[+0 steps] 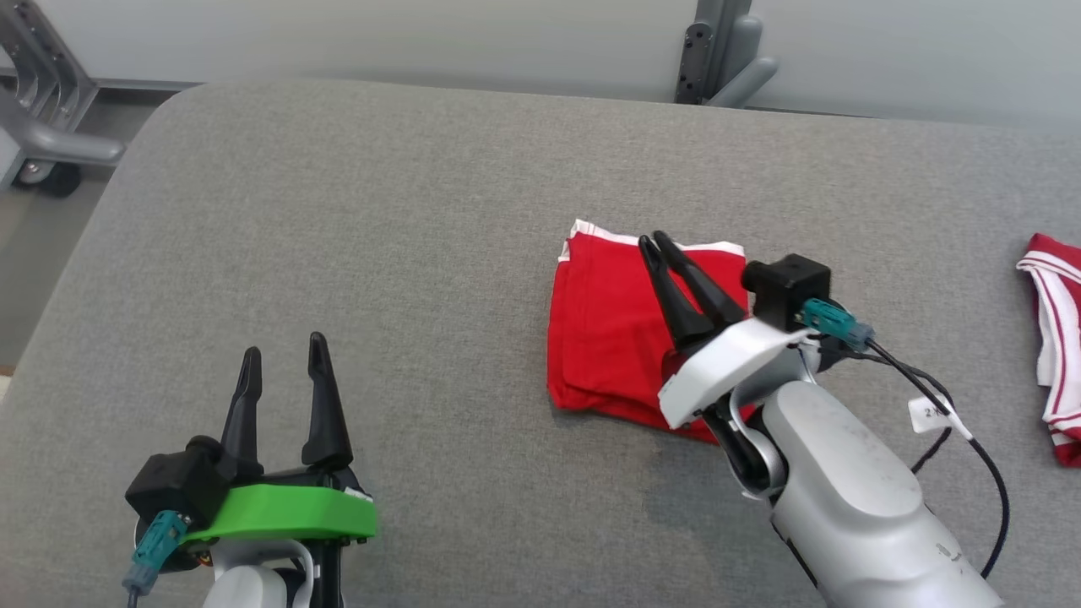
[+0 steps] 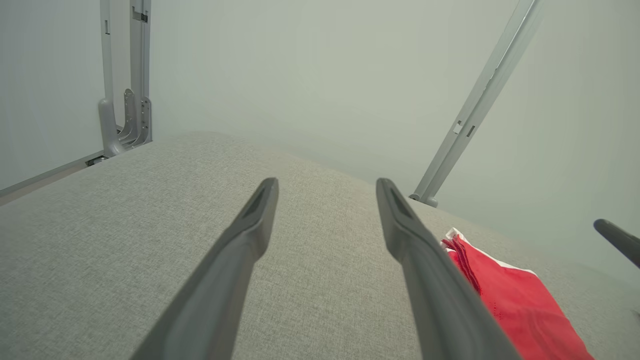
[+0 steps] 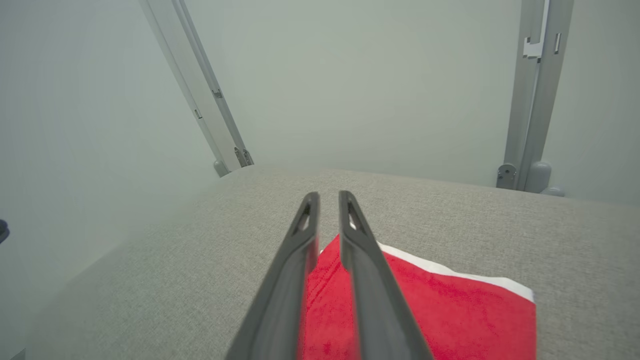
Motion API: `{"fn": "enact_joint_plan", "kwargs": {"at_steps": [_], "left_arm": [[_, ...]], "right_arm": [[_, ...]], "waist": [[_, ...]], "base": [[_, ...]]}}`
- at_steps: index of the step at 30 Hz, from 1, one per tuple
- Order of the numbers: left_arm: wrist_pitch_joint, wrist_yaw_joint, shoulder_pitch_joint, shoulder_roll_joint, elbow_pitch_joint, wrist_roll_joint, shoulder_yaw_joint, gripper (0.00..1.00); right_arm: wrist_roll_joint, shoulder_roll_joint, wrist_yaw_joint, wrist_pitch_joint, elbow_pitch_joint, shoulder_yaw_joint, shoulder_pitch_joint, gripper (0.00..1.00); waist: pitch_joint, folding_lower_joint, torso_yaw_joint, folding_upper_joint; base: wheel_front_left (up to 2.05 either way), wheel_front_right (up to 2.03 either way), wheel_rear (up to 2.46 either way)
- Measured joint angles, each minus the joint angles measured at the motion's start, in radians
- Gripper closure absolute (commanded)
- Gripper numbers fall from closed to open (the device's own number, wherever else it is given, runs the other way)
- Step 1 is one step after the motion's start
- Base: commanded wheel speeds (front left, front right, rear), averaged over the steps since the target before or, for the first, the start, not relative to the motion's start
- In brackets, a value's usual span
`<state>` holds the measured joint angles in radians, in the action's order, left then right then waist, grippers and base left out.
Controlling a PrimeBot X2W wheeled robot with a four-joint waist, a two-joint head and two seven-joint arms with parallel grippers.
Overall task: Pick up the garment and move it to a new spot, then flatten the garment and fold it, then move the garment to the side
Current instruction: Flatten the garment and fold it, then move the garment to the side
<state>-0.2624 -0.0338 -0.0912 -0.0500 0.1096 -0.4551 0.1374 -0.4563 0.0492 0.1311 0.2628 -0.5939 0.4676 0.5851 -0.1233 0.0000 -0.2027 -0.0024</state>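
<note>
At the lower left of the head view the left gripper (image 1: 284, 346) hangs over bare grey table (image 1: 380, 211), its green-collared wrist nearest the camera. Its jaws stand wide apart with nothing between them; the left wrist view shows the same gap at the left gripper (image 2: 326, 184), with only grey cloth under it.

Right of centre lies the garment (image 1: 604, 329), red, folded into a rough rectangle, flat on the table, a white band along its far edge. In the left wrist view the garment (image 2: 515, 300) sits just beyond the right-hand finger, and one dark finger of the other arm pokes in at the right edge.

The right gripper (image 1: 653, 238) reaches over the garment from the lower right, tips at the white band. Its jaws are all but closed, a thin slit between them, and they grip nothing. From the right wrist view the right gripper (image 3: 328, 196) points across the garment (image 3: 450, 310); whether it touches the cloth I cannot tell.

At the far right edge lies a second piece (image 1: 1056, 338), red with white stripes, well apart.
</note>
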Motion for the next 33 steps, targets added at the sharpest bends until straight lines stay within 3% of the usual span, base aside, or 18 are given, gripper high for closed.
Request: {"fn": "enact_joint_plan", "kwargs": {"at_steps": [10, 15, 23, 33], "left_arm": [[0.0, 0.017, 0.029, 0.0, -0.003, 0.026, 0.0, 0.0], [0.0, 0.025, 0.051, 0.0, 0.001, 0.039, -0.004, 0.0], [0.0, 0.033, 0.105, -0.003, 0.005, 0.075, -0.021, 0.0], [0.0, 0.033, 0.143, -0.002, 0.006, 0.106, -0.033, 0.0]], "right_arm": [[0.188, 0.001, 0.0, 0.0, 0.221, -0.309, -0.225, 0.0], [0.24, 0.001, 0.0, 0.0, 0.321, -0.4, -0.355, 0.0], [0.261, 0.001, 0.0, -0.011, 0.433, -0.443, -0.502, 0.0], [0.229, 0.001, 0.0, -0.024, 0.478, -0.434, -0.556, 0.0]], "waist": [[0.058, 0.0, 0.081, 0.0], [0.085, 0.0, 0.115, 0.0], [0.112, 0.0, 0.156, 0.0], [0.124, 0.0, 0.173, 0.0]], "base": [[0.0, 0.0, 0.0], [0.0, 0.0, 0.0], [0.0, 0.0, 0.0], [0.0, 0.0, 0.0]]}}
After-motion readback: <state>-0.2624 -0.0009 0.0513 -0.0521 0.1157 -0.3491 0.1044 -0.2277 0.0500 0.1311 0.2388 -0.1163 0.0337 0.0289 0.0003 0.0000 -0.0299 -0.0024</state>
